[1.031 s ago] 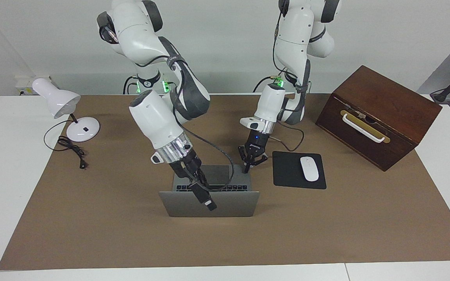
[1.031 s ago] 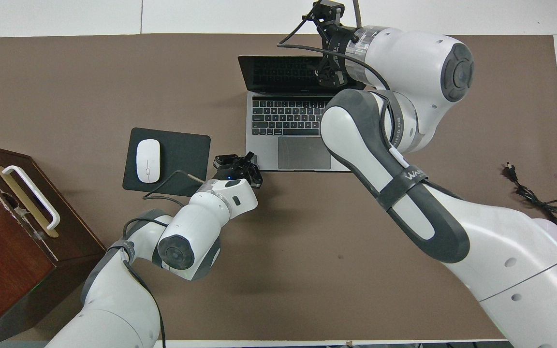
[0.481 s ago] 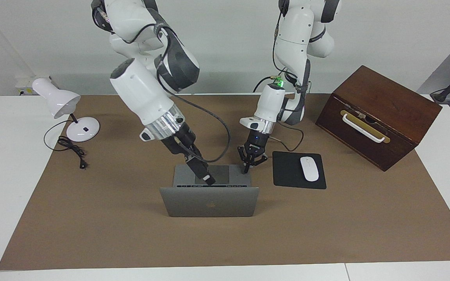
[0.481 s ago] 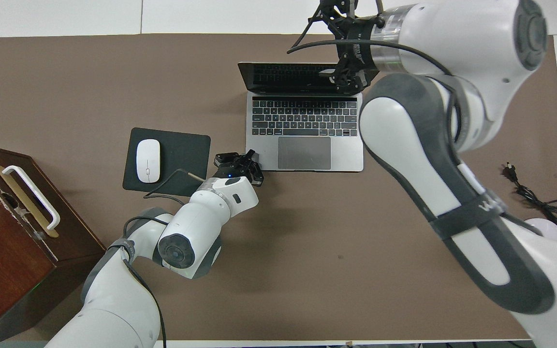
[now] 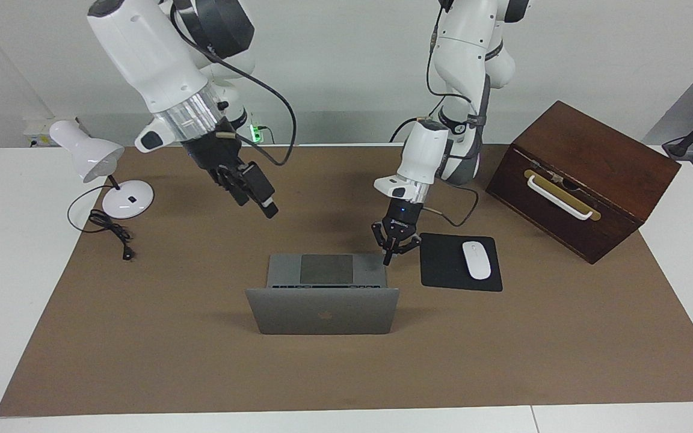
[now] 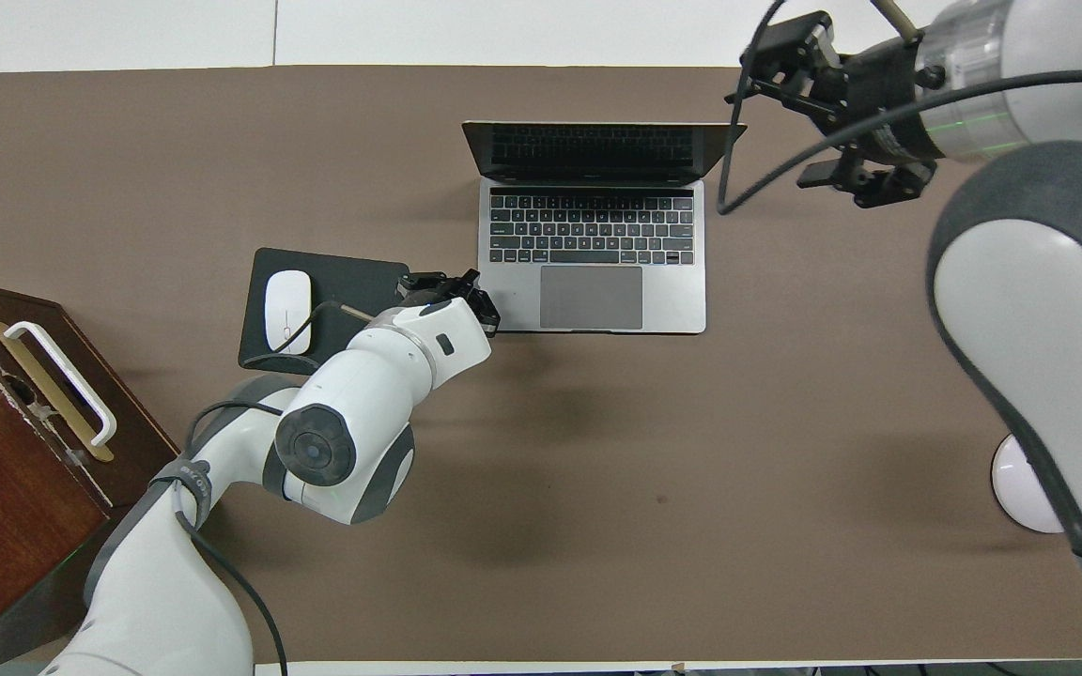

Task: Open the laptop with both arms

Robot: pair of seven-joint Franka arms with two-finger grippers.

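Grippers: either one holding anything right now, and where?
Nothing is held. The left gripper is shut, empty, at the open silver-grey laptop base's corner; the right gripper hangs raised above the brown mat.

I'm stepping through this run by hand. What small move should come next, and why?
Probably lift the left pincer straight up off the corner of the laptop. The lid already stands open, the keyboard shows, and the right pincer is raised above the brown mat, so nothing needs holding down.

The laptop (image 5: pixel 322 310) shows the facing view its lid's back and touchpad, screen and most keys hidden, and the lamp (image 6: pixel 1025 471) sits half covered by the right arm overhead.
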